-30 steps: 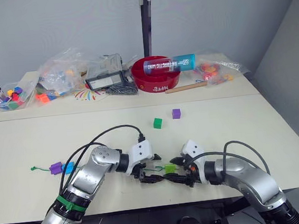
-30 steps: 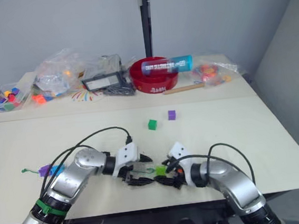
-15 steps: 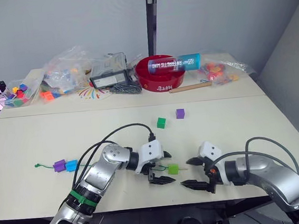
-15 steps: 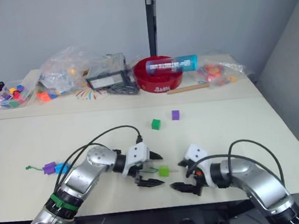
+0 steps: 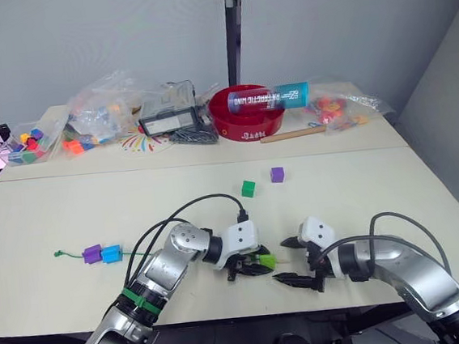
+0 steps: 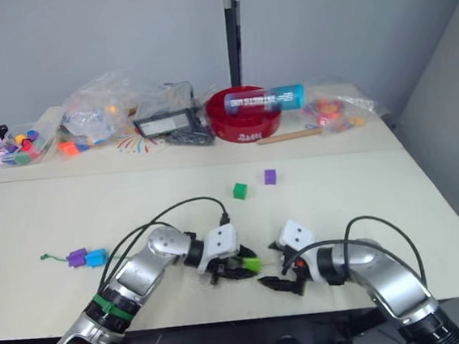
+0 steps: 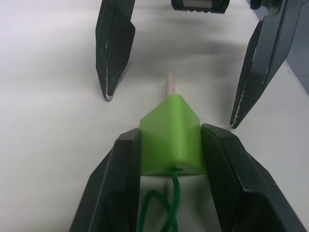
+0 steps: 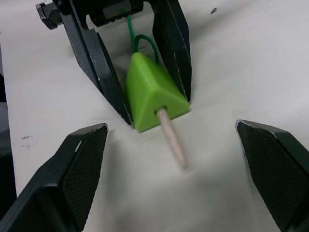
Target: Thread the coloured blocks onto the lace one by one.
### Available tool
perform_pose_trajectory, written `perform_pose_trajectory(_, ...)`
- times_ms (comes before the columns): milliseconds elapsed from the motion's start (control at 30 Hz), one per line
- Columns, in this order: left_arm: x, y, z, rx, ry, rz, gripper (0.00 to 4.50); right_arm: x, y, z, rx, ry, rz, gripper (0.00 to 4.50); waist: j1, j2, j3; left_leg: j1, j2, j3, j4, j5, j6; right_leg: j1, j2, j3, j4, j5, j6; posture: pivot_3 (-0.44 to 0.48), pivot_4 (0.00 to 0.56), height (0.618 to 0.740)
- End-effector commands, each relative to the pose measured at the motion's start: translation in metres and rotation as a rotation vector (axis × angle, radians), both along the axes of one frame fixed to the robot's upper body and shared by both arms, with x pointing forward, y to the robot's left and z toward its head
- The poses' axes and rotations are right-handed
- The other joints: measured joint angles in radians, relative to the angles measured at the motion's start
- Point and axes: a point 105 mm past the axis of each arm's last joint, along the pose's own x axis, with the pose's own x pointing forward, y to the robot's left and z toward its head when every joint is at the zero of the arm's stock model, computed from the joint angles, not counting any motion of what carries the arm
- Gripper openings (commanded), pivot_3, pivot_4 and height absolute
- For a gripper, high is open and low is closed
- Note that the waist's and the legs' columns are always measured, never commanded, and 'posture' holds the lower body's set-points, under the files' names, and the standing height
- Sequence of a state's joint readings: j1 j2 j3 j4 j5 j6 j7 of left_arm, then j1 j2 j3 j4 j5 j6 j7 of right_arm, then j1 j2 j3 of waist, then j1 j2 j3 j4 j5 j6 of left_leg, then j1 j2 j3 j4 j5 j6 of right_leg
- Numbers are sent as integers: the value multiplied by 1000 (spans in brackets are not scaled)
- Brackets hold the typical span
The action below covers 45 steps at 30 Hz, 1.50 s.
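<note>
Left jaws clamping light green block (image 7: pixel 171 137), right jaws wide, tube (image 5: pixel 275 95) across red bowl (image 5: pixel 245 122)

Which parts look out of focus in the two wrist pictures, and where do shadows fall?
Left wrist view: the light green block is fairly sharp, the lace near the lens softer. Right wrist view: the lace's pale tip blurs toward its end and casts a soft shadow on the table; the right pincer fingers look soft.
</note>
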<state>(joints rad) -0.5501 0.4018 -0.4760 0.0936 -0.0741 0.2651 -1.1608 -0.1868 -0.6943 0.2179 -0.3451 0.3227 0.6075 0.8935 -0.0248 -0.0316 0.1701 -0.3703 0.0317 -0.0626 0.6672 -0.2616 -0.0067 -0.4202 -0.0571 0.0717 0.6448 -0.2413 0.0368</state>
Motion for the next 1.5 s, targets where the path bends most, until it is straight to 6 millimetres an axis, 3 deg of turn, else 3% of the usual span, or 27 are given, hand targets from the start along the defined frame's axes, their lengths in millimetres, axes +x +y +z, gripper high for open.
perform_pose_trajectory(33,-4,0,-2,22,-5,-23,1368,1,1,0,-8,-9,16,4500,-1,0,0,0,0,0,0,0,0,0,0,0,0,0,0,0,150,731)
perform_pose_trajectory(67,-4,1,-2,24,-5,-25,1368,1,1,-1,-12,-7,16,4500,-1,0,0,0,0,0,0,0,0,0,0,0,0,0,0,0,150,731)
perform_pose_trajectory(167,-4,4,-2,33,-11,-34,1368,5,-2,-9,-50,-4,13,3676,-4,0,0,0,0,0,0,0,0,0,0,0,0,0,0,0,150,731)
perform_pose_trajectory(533,-4,8,-2,47,-13,-38,1368,8,-3,-7,-71,-26,57,0,-9,0,0,1,0,0,0,0,0,0,0,0,1,0,0,0,150,731)
perform_pose_trajectory(833,-2,12,-1,57,-20,-21,1368,8,-1,-5,-76,-37,86,0,-14,0,0,1,0,0,0,0,0,0,0,0,1,0,0,0,150,731)
perform_pose_trajectory(967,0,30,3,71,-24,12,1368,15,-11,-5,-109,-44,71,0,-18,0,0,1,0,0,0,0,0,0,1,0,1,0,0,0,150,731)
perform_pose_trajectory(1233,11,99,6,169,-39,140,1368,20,-13,-3,-114,-55,94,0,-21,0,0,2,1,0,0,0,0,0,1,0,2,0,0,0,150,731)
perform_pose_trajectory(1300,13,142,3,233,-33,208,1368,19,-9,-3,-107,-50,117,0,-27,0,0,2,1,0,0,0,0,0,1,0,2,0,0,0,150,731)
perform_pose_trajectory(1500,1,227,0,379,14,301,1368,17,-3,-2,-95,-49,150,0,-47,1,0,4,4,1,-2,0,0,-1,3,0,3,0,-3,0,150,731)
